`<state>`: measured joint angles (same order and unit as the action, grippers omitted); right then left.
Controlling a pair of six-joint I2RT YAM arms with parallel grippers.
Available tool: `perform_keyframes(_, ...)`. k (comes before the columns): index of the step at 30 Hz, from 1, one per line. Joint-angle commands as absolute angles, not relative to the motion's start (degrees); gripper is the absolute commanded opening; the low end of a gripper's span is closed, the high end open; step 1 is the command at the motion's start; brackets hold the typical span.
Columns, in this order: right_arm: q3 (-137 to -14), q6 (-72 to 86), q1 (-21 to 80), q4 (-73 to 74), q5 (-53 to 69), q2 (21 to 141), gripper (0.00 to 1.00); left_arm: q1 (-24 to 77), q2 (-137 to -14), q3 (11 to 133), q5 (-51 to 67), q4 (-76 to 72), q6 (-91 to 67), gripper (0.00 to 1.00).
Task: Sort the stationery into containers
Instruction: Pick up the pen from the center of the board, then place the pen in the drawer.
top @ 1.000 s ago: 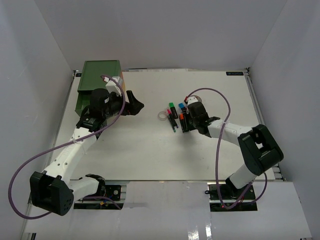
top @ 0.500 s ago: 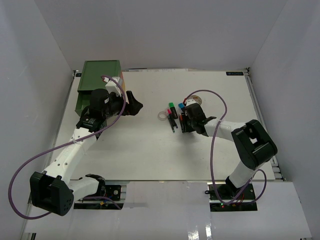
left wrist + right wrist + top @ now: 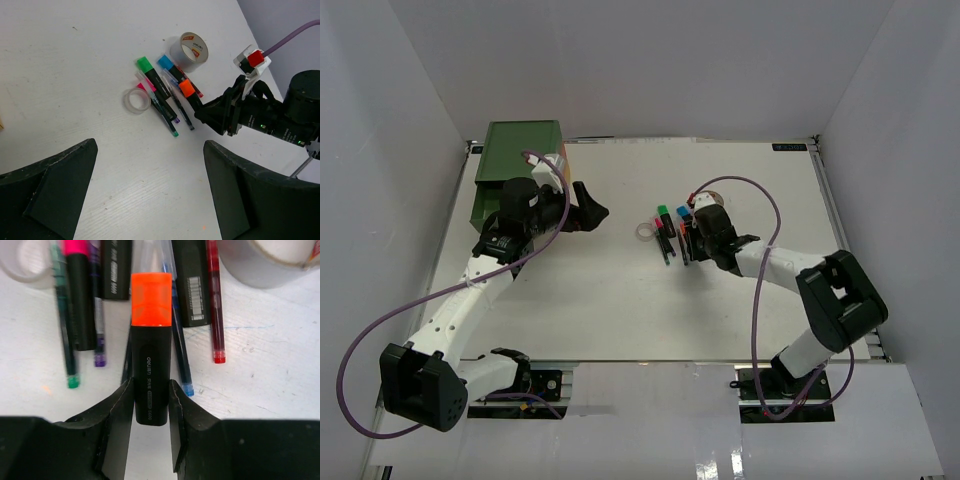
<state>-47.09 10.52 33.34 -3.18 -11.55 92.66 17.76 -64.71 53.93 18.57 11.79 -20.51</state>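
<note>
My right gripper is shut on the black marker with the orange cap; both jaws press its body, low over the pile. Around it lie the pink-capped marker, thin pens, the grey tape roll and the clear tape ring. The left wrist view shows the green-capped marker, the blue-capped one, the tape roll and the ring. My left gripper is open and empty, between the green-topped chest and the pile.
The chest stands at the table's back left corner, against the left wall. White walls close in the table on three sides. A purple cable loops over each arm. My left arm lies along the left side of the table.
My right gripper shifted slightly left at the pile, then back right, and its elbow swung out again. The left arm has barely moved.
</note>
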Motion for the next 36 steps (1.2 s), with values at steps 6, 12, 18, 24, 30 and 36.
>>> perform_keyframes(6, -45.88, 5.20, 38.49, -7.91, -7.14, 75.78, 0.15, 21.26, -63.98, 57.13, 22.15, 10.55, -29.16, 0.98)
perform_keyframes(12, -45.35, 1.94, 42.79, -9.40, -0.63, 67.96, 0.16, 28.56, -66.88, 58.36, 17.86, 7.48, -33.04, 0.96)
perform_keyframes(18, -43.68, 1.23, 44.73, -10.90, 4.74, 62.94, 0.17, 34.10, -70.92, 60.82, 14.51, 6.07, -35.24, 0.91)
perform_keyframes(24, -41.57, 1.41, 44.91, -12.04, 6.33, 61.00, 0.17, 37.09, -73.91, 62.40, 12.39, 5.01, -37.26, 0.83)
perform_keyframes(30, -40.08, 2.11, 44.91, -13.18, 6.85, 60.47, 0.18, 38.67, -74.79, 62.14, 12.74, 3.87, -38.76, 0.61)
perform_keyframes(36, -39.38, 2.99, 44.91, -15.03, 7.56, 60.56, 0.18, 39.02, -74.71, 60.91, 12.92, 3.78, -39.64, 0.37)
